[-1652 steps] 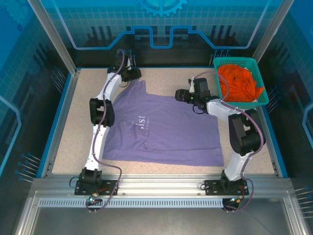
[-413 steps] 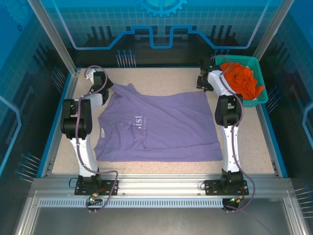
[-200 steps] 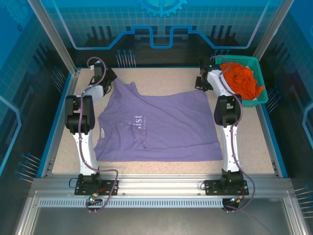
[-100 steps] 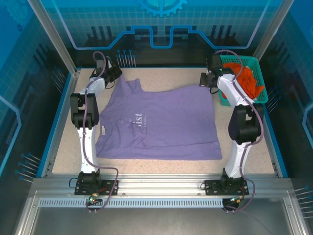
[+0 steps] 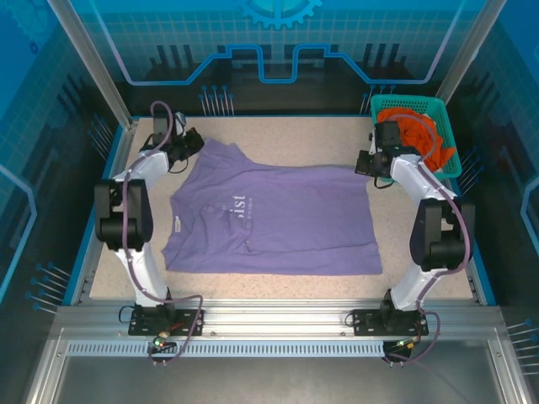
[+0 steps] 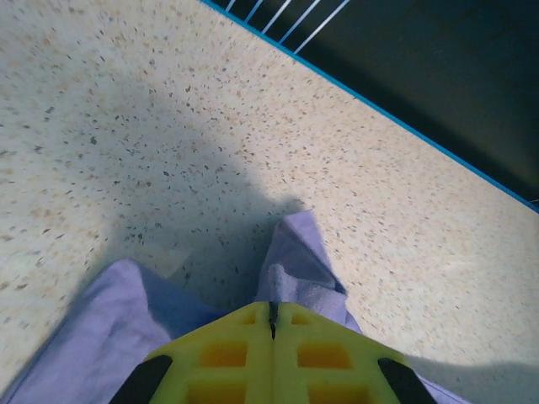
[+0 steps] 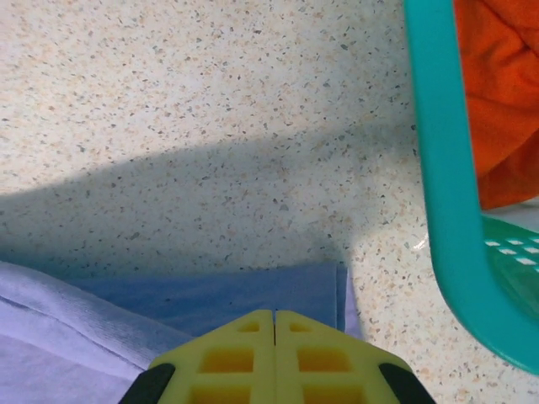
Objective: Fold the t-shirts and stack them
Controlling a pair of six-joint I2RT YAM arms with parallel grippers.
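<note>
The lavender t-shirt [image 5: 269,215] lies spread on the speckled table, its white lettering on the left half. My left gripper [image 5: 190,143] is shut on the shirt's far left corner. In the left wrist view a pinched fold of the lavender t-shirt [image 6: 299,269] sticks out past the closed yellow jaws of my left gripper [image 6: 272,307]. My right gripper [image 5: 365,165] is shut on the far right corner. There the lavender t-shirt [image 7: 253,290] runs under the closed jaws of my right gripper [image 7: 275,316]. The orange t-shirt [image 5: 418,135] lies crumpled in the basket.
The teal mesh basket [image 5: 404,103] stands at the far right corner, and its rim [image 7: 438,168] passes just right of my right gripper, with the orange t-shirt [image 7: 501,93] inside. A blue raised border [image 5: 109,194] edges the table. Bare tabletop stretches behind the shirt.
Both grippers have moved outward with the shirt's far corners held. The far edge now lies straighter and flatter. The right gripper has come closer to the basket.
</note>
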